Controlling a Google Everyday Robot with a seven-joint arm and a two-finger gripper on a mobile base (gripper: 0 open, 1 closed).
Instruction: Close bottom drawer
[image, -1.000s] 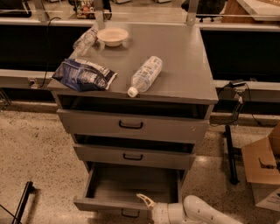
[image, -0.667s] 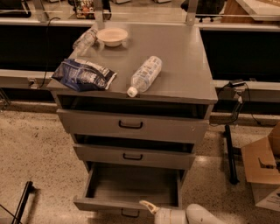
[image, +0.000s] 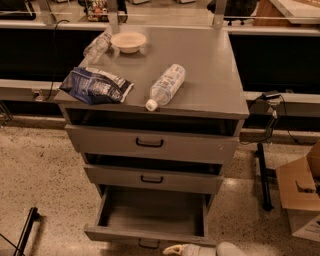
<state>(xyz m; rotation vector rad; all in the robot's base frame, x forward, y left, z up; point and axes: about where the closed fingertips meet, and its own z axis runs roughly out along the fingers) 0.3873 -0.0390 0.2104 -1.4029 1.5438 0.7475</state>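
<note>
The bottom drawer (image: 120, 233) of the grey cabinet is pulled out, and its inside looks bare. Its low front panel carries a small black handle (image: 148, 244) near the frame's lower edge. My gripper (image: 172, 248) sits at the very bottom of the view, just right of that handle and in front of the drawer's front panel. Only its cream tip and a bit of white arm (image: 225, 249) show. The middle drawer (image: 152, 178) and the top drawer (image: 150, 143) stand slightly ajar above.
On the cabinet top (image: 210, 75) lie a blue bag (image: 95, 86), a plastic bottle (image: 165, 86), a beige bowl (image: 129, 41) and a clear bottle (image: 97, 46). A cardboard box (image: 300, 190) and a black stand (image: 263, 175) are on the floor to the right.
My gripper and arm have dropped lower and drawn back toward the view's bottom edge, so less of the arm shows. The bottom drawer stays pulled out.
</note>
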